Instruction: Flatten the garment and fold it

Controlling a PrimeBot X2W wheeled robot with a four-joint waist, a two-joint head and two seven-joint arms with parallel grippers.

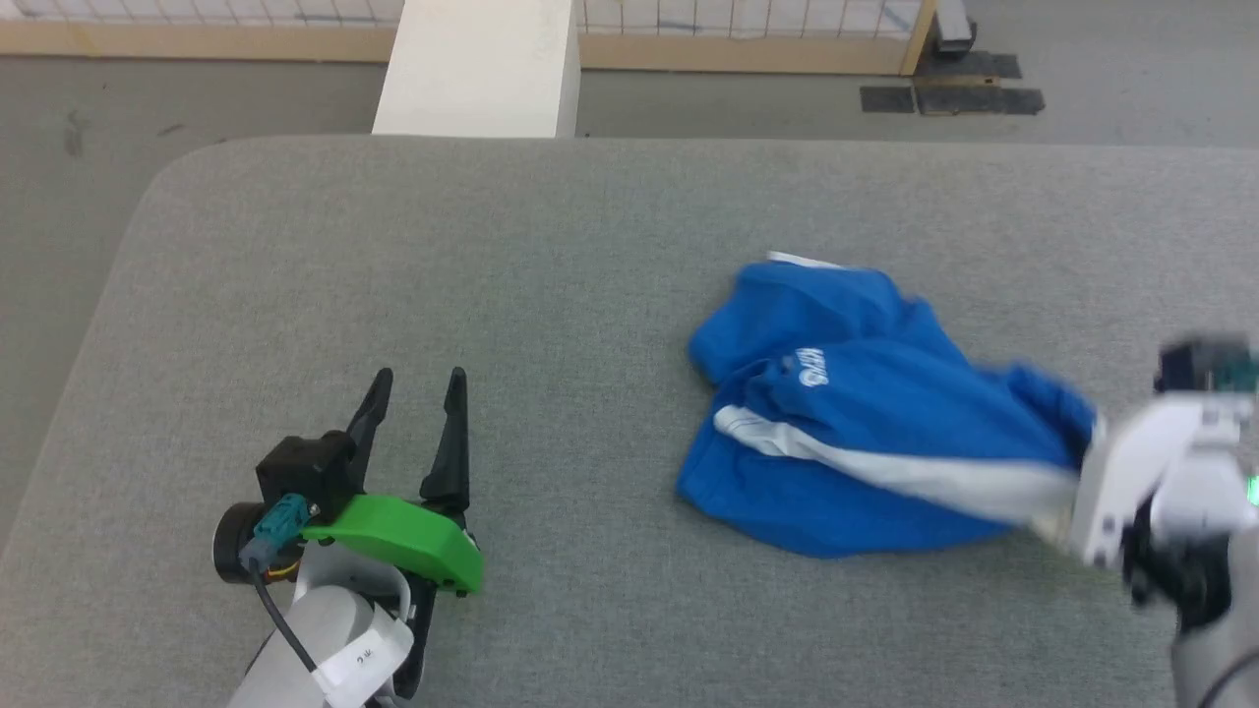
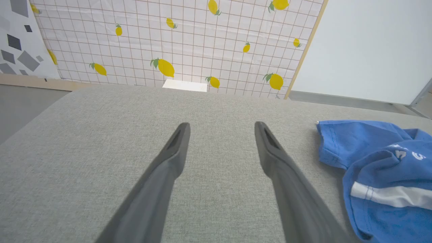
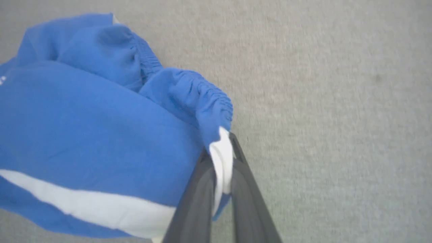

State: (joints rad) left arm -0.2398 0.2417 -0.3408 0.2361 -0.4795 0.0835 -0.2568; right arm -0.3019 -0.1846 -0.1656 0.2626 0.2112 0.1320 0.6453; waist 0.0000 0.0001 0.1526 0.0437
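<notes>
The garment, bright blue shorts with a wide white side stripe and a small white logo, lies crumpled on the right half of the grey table. My right gripper is shut on the garment's waistband edge, where the white stripe ends, and the fabric is pinched between its two dark fingers. In the head view the right gripper's white wrist sits at the garment's right end, blurred. My left gripper rests open at the lower left, well left of the garment, nothing between its fingers.
A white block stands beyond the table's far edge. Behind it runs a wooden-framed wall with a lemon-patterned grid cloth. Grey floor lies past the table's rounded left corner. Dark mats lie on the floor at the back right.
</notes>
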